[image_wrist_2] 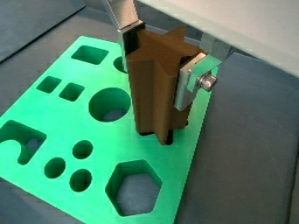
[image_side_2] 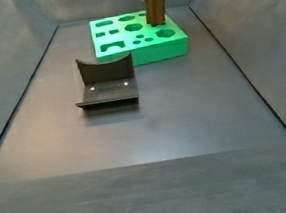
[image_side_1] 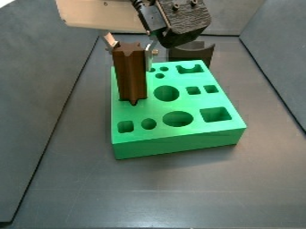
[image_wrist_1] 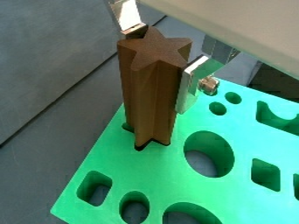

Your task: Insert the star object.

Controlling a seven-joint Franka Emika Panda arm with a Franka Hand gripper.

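We start nearest the wrist, where the gripper [image_wrist_2: 163,61] is clamped on the star object [image_wrist_1: 149,87]: in both wrist views its silver fingers [image_wrist_2: 191,74] press the upper flanks of the dark-brown peg. The peg stands upright, its lower end at the mouth of a star-shaped hole [image_wrist_1: 142,144] near the edge of the green block [image_wrist_1: 233,188]. We judge the risk to be jamming: if the ridges sit slightly rotated against the hole's points, pushing down could wedge the peg or drag the block across the floor. Letting go too early could leave it proud or leaning. Farther off, the fixture [image_side_2: 104,82] stands well apart from the block. We can read no brand, label or writing anywhere.
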